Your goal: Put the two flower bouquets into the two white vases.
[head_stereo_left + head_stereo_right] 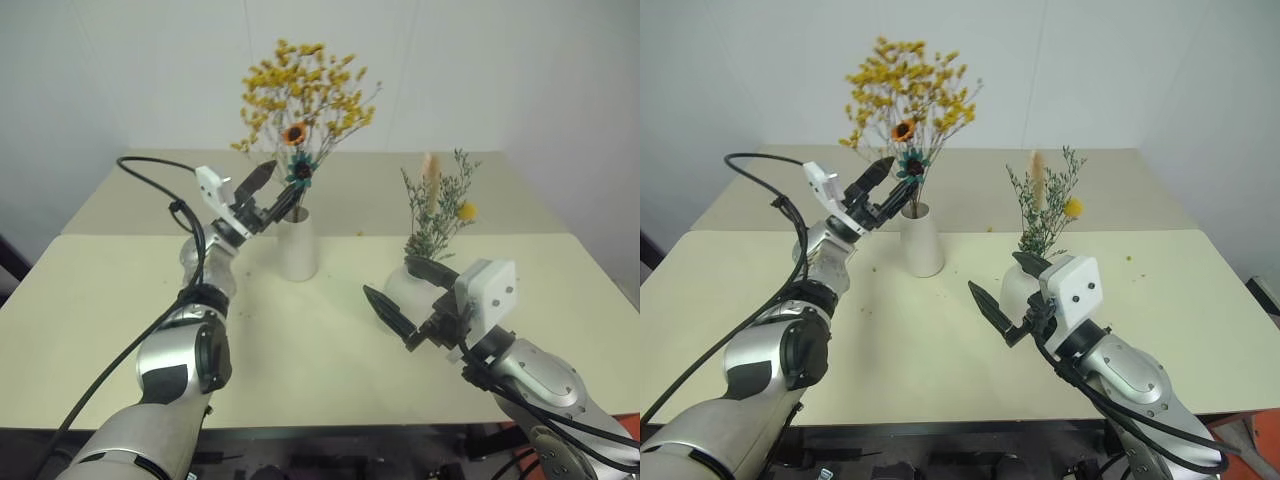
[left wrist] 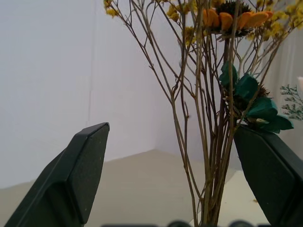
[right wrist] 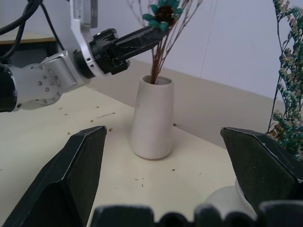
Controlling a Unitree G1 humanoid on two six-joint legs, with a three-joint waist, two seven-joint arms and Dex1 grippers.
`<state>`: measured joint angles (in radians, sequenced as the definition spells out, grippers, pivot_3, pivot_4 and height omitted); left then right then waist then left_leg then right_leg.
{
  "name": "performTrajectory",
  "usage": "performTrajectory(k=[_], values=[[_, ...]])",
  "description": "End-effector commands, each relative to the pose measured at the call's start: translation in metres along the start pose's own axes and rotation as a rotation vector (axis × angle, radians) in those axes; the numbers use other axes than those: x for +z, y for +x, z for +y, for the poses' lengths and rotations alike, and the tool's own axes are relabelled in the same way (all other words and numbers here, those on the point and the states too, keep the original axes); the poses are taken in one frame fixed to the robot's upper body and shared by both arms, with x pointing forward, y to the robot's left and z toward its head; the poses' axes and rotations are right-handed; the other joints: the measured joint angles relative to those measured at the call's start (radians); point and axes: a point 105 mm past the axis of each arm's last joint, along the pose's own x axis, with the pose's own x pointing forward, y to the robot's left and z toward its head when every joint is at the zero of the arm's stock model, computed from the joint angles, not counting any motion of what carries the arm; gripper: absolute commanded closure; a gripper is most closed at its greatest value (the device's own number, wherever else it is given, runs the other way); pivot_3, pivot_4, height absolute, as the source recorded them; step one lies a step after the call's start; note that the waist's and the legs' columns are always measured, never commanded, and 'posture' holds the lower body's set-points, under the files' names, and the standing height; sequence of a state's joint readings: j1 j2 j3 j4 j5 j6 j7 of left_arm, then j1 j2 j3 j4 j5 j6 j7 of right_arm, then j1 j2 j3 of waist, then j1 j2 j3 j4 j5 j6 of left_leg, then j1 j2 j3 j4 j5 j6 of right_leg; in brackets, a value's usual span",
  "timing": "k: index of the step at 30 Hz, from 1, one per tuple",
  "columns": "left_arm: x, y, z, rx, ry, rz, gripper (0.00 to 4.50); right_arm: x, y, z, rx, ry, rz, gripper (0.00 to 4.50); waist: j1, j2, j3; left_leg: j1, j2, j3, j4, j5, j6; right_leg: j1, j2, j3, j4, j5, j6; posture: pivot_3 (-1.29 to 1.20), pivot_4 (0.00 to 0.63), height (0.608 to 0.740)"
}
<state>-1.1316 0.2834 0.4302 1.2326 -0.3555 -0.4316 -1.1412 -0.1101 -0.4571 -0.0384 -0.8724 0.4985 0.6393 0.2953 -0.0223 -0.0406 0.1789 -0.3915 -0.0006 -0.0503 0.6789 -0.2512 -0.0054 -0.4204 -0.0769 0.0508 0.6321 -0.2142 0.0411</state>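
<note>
1. Both bunches look placed: the yellow bunch (image 1: pixel 300 95) stands in the tall vase (image 1: pixel 297 245) at frame centre, the grey-green bunch (image 1: pixel 437 210) in the squat vase (image 1: pixel 410 290), centre-right.
2. The left gripper (image 1: pixel 270 195) is spread around the yellow stems; the right gripper (image 1: pixel 400 305), also spread, holds nothing.
3. Next, probably draw the left gripper out without snagging stems.
4. The table (image 1: pixel 100 300) is bare at lower left, edges distant.

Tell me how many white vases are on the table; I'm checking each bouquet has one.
2. The tall slim vase stands mid-table by the left gripper, holding the yellow bouquet. The squat vase sits partly hidden behind the right gripper, holding the grey-green bouquet.
</note>
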Motion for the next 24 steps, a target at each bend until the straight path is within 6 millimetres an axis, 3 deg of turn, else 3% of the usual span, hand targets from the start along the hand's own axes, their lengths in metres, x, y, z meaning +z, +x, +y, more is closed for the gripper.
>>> performTrajectory(k=[1,10,17,24], values=[[0.015,-0.009,0.009,-0.004,0.066,-0.011,0.03,0.009,0.001,0.002,0.018,-0.022,-0.05,0.0,0.001,0.0,0.0,0.0,0.0,0.0,0.0,0.0,0.0,0.0,0.0,0.0,0.0,0.0,0.0,0.0,0.15,0.74],[0.019,-0.025,0.012,-0.076,0.151,0.099,0.03,0.006,0.006,0.001,0.032,-0.021,-0.048,0.0,0.007,0.0,0.0,0.0,0.0,0.0,0.001,0.0,0.0,0.0,0.0,0.0,0.0,0.0,0.0,0.0,0.15,0.74],[0.018,-0.026,-0.012,-0.333,0.222,0.217,0.03,0.003,0.008,-0.003,0.02,-0.021,-0.035,0.0,0.005,0.0,0.0,0.0,0.0,0.0,0.0,0.0,0.0,0.0,0.0,0.0,0.0,0.0,0.0,0.0,0.15,0.74],[0.026,-0.053,0.002,-0.281,0.178,0.291,0.03,0.007,0.003,-0.005,0.002,-0.032,-0.04,0.0,-0.011,0.001,0.0,0.0,0.001,0.0,0.0,0.0,0.0,0.0,0.0,0.0,0.001,0.0,0.0,0.0,0.15,0.74]])
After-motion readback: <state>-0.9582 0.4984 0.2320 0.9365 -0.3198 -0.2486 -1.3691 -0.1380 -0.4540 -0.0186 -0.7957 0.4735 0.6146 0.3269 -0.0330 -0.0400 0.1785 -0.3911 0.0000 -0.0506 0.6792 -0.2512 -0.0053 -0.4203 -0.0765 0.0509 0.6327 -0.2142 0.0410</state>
